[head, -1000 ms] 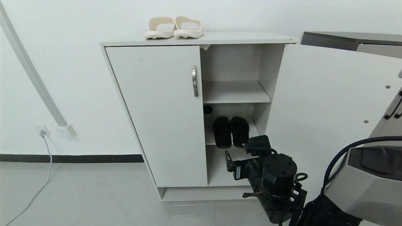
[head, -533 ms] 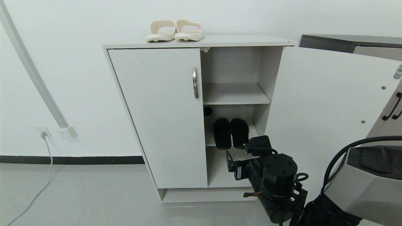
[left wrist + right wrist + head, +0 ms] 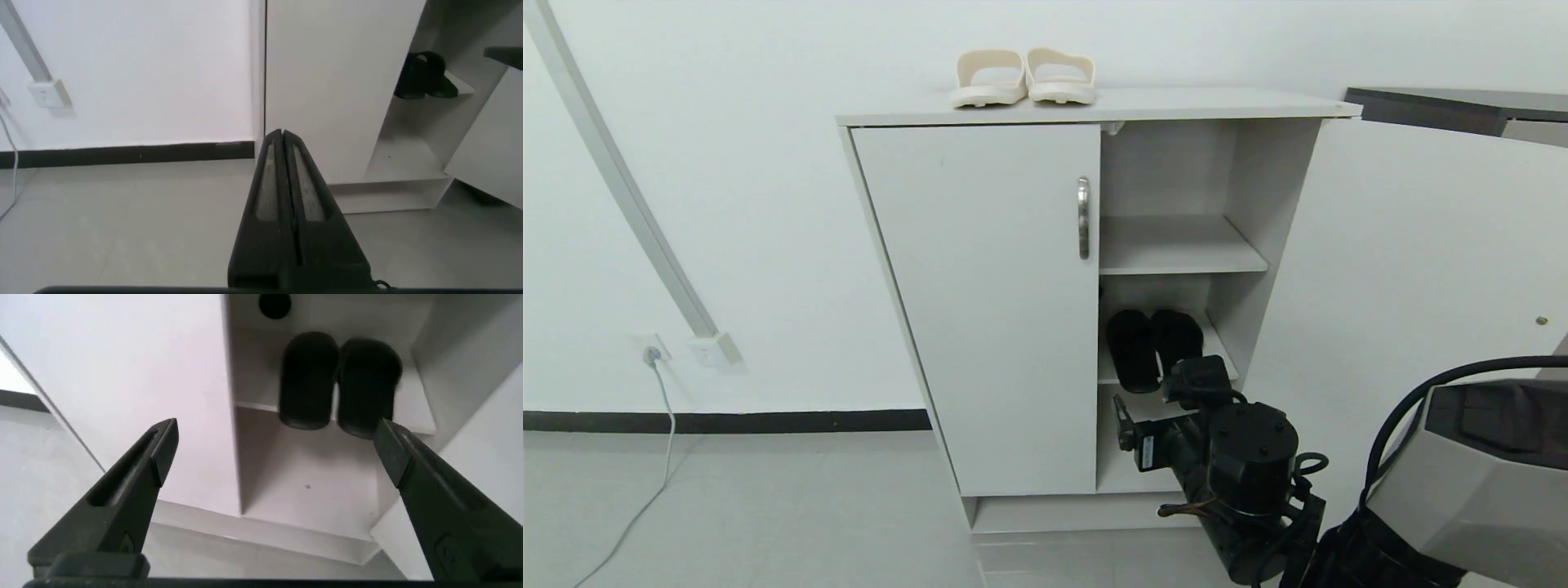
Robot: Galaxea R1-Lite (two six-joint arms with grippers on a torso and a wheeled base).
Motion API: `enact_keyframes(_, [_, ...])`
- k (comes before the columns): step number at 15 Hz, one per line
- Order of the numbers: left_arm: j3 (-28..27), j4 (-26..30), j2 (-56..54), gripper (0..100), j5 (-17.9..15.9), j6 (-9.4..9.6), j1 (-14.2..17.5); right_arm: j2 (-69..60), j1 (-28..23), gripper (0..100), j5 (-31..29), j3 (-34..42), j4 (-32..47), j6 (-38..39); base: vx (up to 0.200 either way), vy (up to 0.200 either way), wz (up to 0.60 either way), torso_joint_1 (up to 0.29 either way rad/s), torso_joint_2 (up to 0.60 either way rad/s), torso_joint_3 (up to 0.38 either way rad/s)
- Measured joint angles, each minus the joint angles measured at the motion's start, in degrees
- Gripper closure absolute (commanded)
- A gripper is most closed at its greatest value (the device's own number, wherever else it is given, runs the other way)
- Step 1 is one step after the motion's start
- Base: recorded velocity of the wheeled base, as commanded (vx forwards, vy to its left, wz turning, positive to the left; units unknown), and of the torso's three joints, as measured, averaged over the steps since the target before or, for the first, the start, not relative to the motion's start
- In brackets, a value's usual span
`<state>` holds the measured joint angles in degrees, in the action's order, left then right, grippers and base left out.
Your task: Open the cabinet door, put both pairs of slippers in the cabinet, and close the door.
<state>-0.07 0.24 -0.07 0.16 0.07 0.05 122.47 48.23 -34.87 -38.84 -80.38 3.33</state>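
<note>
The black slippers [image 3: 1152, 347] inside the open cabinet [image 3: 1217, 102] are next up, not the beige pair [image 3: 1025, 77] on its top; the right tool [image 3: 276, 433], spread wide and empty, is already low by the black pair.

No legible text, label, number or sign anywhere.

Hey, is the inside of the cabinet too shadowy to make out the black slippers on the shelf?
No. Head view: the cabinet interior is only softly shaded, and the black slippers stand out plainly. Right wrist view: they read as dark shapes with little surface detail, and there is no glare.
</note>
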Motion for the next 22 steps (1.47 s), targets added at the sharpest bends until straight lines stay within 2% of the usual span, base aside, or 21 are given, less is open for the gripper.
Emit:
enact_keyframes(3, [0.0, 0.0, 0.0, 100, 0.0, 0.02, -0.02, -0.02, 0.0, 0, -0.05, 0.0, -0.06, -0.07, 0.0, 0.2, 0.0, 0.001, 0.01, 0.004])
enact_keyframes(22, [-0.02, -0.04, 0.0, 100, 0.09, -0.07, 0.0, 1.66, -0.85, 0, 0.06, 1.5, -2.79, -2.55, 0.0, 0.0, 0.0, 0.0, 0.0, 0.0])
